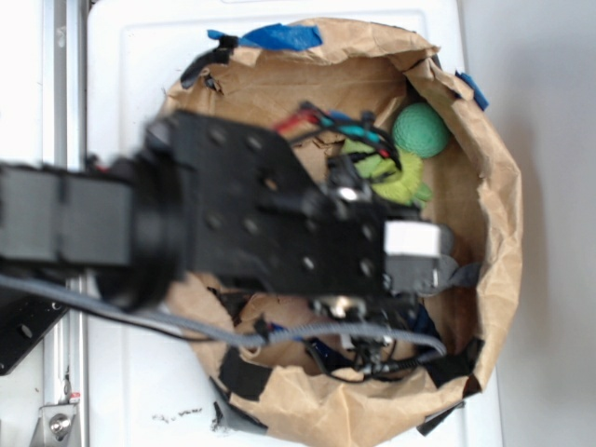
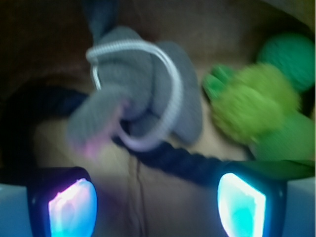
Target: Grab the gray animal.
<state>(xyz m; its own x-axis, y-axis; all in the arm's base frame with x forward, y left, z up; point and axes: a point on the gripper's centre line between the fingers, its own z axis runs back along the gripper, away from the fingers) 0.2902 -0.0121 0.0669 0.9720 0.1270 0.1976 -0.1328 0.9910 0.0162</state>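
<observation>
1. Gray animal (image 2: 140, 96) lies on the floor of the paper bag (image 1: 494, 233), straight ahead of my wrist camera, with its white cord loop (image 2: 170, 86) draped over its body
2. From the exterior view I can barely find it; only a gray scrap shows by the arm's tip, so I rely on the wrist view
3. My gripper (image 2: 157, 197) is spread wide, both fingers (image 2: 73, 205) at the bottom of the wrist picture, with nothing between them
4. I judge the toy to be ahead of the fingertips and not yet between them, so no grasp is made
5. A navy rope (image 2: 187, 163) runs under the toy's near edge and crosses the gap in front of the fingers
6. A green plush (image 2: 247, 111) sits just beside the toy on its right, with a green ball (image 2: 291, 54) behind that
7. Progress as I read it: the arm (image 1: 233, 219) is over the bag and roughly lined up; reaching further in, clamping and lifting are all left
8. My worry is pinching the rope or only the cord instead of the body; the wrist picture is blurred, so I cannot tell the exact gap
</observation>
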